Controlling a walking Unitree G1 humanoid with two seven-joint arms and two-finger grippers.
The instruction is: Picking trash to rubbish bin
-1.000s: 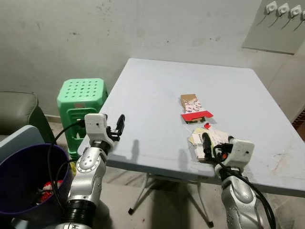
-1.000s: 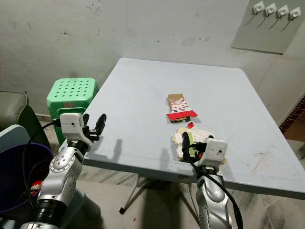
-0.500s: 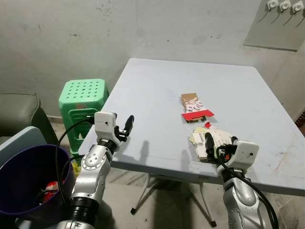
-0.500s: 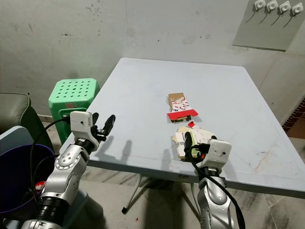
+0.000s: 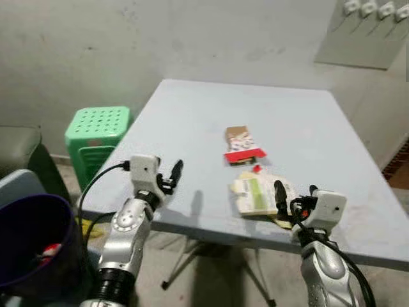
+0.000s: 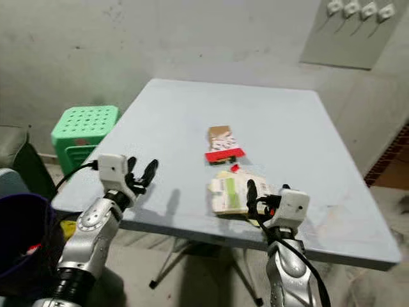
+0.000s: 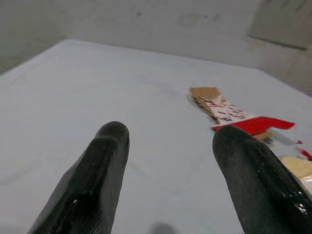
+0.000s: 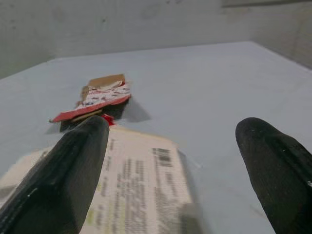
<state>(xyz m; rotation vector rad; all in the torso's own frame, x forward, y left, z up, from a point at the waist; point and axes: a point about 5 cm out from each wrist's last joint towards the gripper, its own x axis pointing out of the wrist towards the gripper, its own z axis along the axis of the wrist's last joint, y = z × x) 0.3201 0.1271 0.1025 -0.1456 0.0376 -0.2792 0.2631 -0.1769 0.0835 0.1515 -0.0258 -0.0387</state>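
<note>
Change since a second ago: the head camera has swung, so the whole scene sits further left; the left gripper (image 5: 174,176) has moved right from over the table's near-left corner to further in over the table.
Right gripper (image 5: 294,199): still at the near edge, fingers spread wide, now over the near end of the flattened pale carton (image 5: 259,194).
Left gripper state: fingers (image 7: 105,161) parted, nothing between them, hovering over bare tabletop.
Trash: the pale carton lies near the table's front edge; the red-and-white wrapper (image 5: 241,144) lies just behind it, with a small red scrap (image 5: 257,169) between.
Bin: the purple rubbish bin (image 5: 25,236) stands on the floor at the robot's left, below the green stool (image 5: 96,131), some red inside.
Right wrist view: printed lines and a barcode on the carton (image 8: 141,195), too blurred to read.
Left wrist view: the wrapper's (image 7: 229,113) brown cardboard end.
</note>
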